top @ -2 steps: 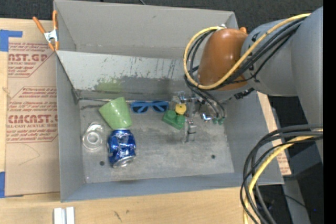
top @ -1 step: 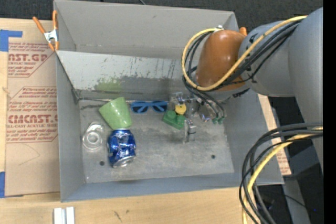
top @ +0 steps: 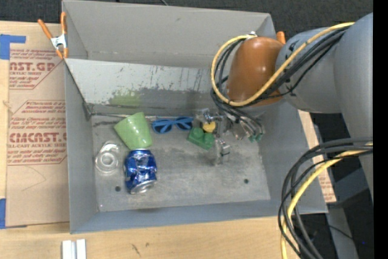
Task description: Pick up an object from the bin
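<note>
Approach step: gripper (top: pixel 222 141) low in bin (top: pixel 182 194), centre-right, just beside 1 small green toy (top: pixel 200 139) w/ yellow bit; spread or clamped, can't tell. Next: centre over toy, grip, lift.

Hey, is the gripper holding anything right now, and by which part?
Cannot tell. The gripper is down beside a small green and yellow thing mid-bin; any hold is hidden.

Pincer (top: pixel 219 145) points down (arm (top: pixel 327 70) from right).
</note>
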Controlling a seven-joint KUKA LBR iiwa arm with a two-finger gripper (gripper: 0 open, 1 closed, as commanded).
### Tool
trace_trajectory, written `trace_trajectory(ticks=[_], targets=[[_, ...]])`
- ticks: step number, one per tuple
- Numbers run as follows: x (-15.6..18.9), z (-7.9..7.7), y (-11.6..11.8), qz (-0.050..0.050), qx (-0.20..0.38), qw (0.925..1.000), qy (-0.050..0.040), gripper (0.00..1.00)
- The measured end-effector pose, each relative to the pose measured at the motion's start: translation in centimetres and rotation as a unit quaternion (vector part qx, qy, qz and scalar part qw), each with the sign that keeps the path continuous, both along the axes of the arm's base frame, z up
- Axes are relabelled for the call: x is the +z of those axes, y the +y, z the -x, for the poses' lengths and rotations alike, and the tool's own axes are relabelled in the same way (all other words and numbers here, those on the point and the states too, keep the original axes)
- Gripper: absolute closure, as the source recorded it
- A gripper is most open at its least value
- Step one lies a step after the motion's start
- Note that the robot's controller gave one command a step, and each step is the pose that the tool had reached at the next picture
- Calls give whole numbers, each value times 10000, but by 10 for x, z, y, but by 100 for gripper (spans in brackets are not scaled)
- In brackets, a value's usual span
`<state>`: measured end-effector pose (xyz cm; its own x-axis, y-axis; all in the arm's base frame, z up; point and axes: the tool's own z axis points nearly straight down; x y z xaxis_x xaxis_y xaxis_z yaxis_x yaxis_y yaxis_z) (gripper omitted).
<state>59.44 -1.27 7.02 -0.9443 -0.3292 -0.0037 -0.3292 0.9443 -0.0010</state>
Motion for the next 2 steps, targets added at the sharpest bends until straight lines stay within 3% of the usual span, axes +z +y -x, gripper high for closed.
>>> trace_trajectory(ticks=[1, 2], targets=[[0, 6, 0, 1, 863, 9963, 5, 0], [1, 6, 0, 2, 862, 9963, 0, 100]])
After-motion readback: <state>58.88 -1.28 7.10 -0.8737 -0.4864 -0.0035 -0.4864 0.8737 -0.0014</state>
